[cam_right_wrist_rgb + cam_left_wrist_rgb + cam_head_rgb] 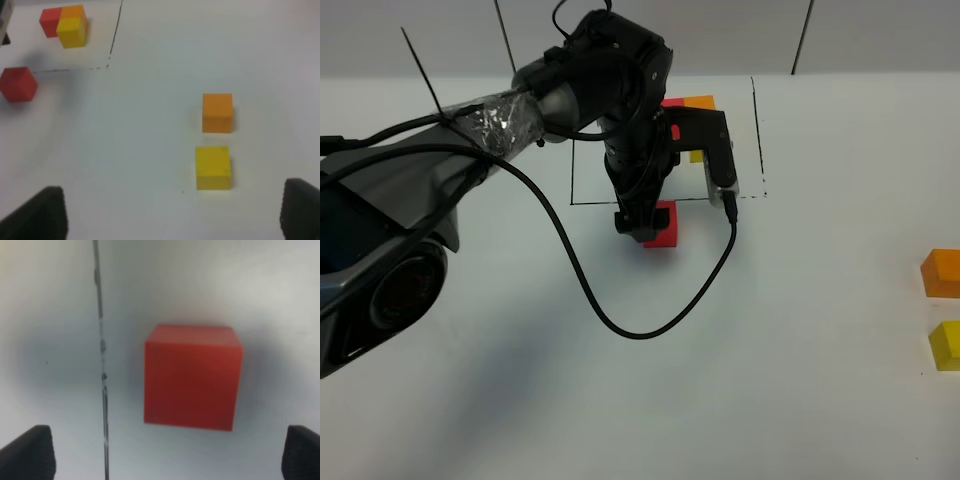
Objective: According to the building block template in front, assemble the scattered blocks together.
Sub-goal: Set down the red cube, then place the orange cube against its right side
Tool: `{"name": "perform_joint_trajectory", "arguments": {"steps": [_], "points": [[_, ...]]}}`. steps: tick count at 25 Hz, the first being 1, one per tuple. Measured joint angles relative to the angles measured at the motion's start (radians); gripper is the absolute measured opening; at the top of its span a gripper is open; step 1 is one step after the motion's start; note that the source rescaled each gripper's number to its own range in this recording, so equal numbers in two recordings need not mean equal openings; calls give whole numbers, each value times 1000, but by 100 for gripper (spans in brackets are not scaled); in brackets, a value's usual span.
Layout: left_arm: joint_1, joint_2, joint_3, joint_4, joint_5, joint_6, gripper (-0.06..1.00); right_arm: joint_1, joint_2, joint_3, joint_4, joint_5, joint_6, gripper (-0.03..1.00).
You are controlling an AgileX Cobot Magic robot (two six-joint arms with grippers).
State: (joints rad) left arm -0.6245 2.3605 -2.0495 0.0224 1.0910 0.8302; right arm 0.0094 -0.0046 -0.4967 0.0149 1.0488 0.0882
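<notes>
The red cube (664, 231) rests on the white table just outside the near line of the drawn black frame (757, 120). My left gripper (638, 222) hangs right over it, open. In the left wrist view the red cube (192, 377) sits free between the spread fingertips (27, 452), touching neither. The template (698, 103) lies inside the frame, mostly hidden by the arm. The loose orange cube (217, 112) and yellow cube (213, 167) sit one behind the other ahead of my right gripper (170, 212), which is open and empty. The template (65, 22) and red cube (18, 84) show farther off.
The orange cube (942, 272) and yellow cube (947, 345) lie at the table's far right edge. A black cable (620, 325) from the left arm loops down over the table's middle. The frame's black line (102, 365) runs beside the red cube.
</notes>
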Motion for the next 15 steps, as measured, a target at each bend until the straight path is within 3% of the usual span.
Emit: {"name": "perform_joint_trajectory", "arguments": {"steps": [6, 10, 15], "points": [[85, -118, 0, -9, 65, -213, 93, 0, 0, 0, 0, 0, 0, 72], [222, -176, 0, -38, 103, -327, 93, 0, 0, 0, 0, 0, 0, 72], [413, -281, 88, -159, 103, -433, 93, 0, 0, 0, 0, 0, 0, 72]]}}
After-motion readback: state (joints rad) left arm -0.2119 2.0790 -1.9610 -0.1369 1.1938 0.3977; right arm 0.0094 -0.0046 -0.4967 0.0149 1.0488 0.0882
